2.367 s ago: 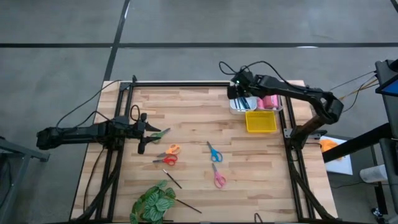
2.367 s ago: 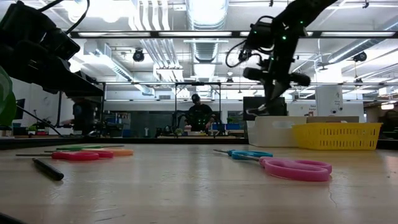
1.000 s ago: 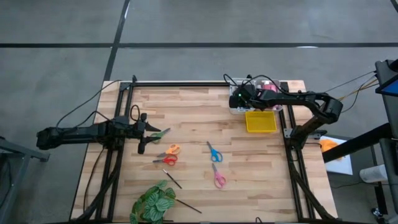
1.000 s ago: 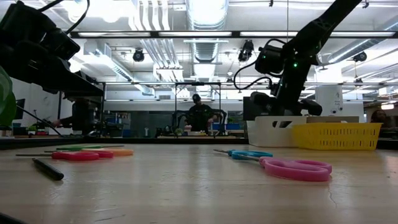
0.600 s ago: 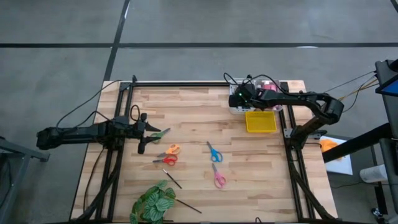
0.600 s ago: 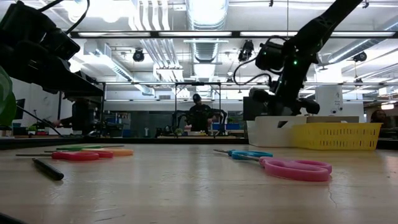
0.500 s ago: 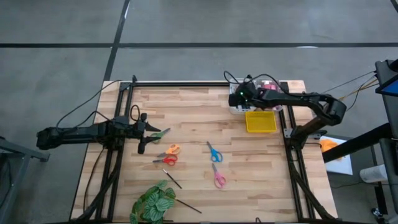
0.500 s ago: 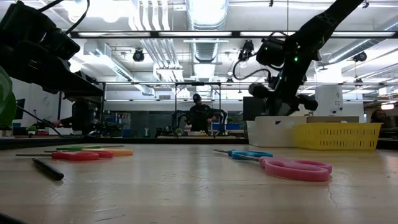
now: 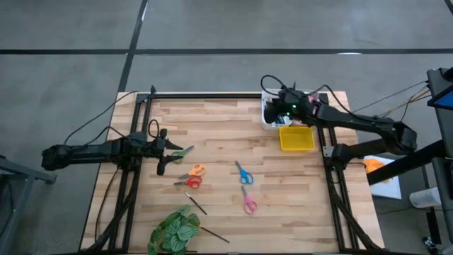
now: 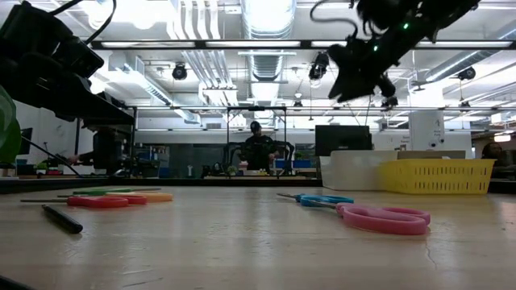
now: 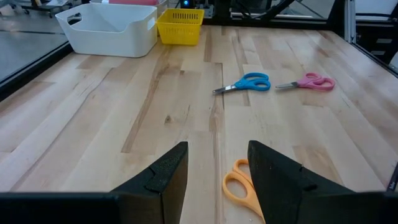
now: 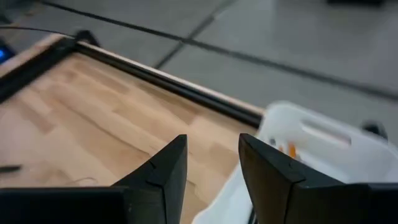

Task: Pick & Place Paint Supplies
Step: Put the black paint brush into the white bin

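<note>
The right tool [image 9: 271, 108] hovers open and empty above the white plastic bin [image 9: 267, 122]. It should swing away from the bin toward its own side, over the yellow basket. The left tool [image 9: 165, 150] waits open.

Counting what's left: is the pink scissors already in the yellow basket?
No, the pink scissors lies on the table, apart from the yellow basket.

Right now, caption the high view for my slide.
Right tool open over the white bin; left tool waits open by scattered scissors.
</note>
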